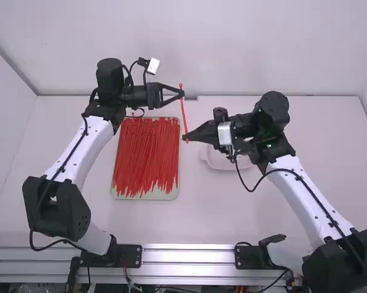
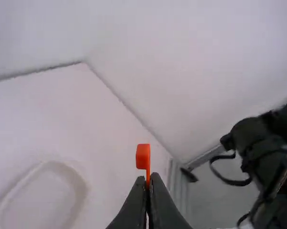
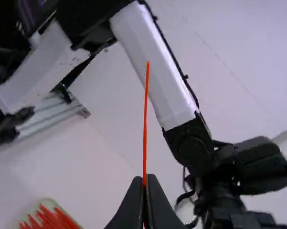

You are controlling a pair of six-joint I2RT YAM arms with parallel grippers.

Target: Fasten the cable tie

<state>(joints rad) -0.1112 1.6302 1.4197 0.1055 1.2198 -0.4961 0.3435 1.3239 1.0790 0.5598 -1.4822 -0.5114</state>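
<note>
Left pincer (image 1: 182,93) is clenching thin red plastic cable tie (image 1: 184,116) at its head | right pincer (image 1: 185,138) is clenching the tail | step: pre-loop; next calls for curling tail into head.

Cable tie (image 1: 183,116): left pincer (image 1: 182,93) on head end, right pincer (image 1: 185,138) on tail end; tray (image 1: 144,195) left, dish (image 1: 210,162) right

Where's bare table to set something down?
Free: white table right of the shallow white dish; between the tray of red cable ties and the near edge. Crowded: between tray and dish, where left hand and right hand hold one red tie.
</note>
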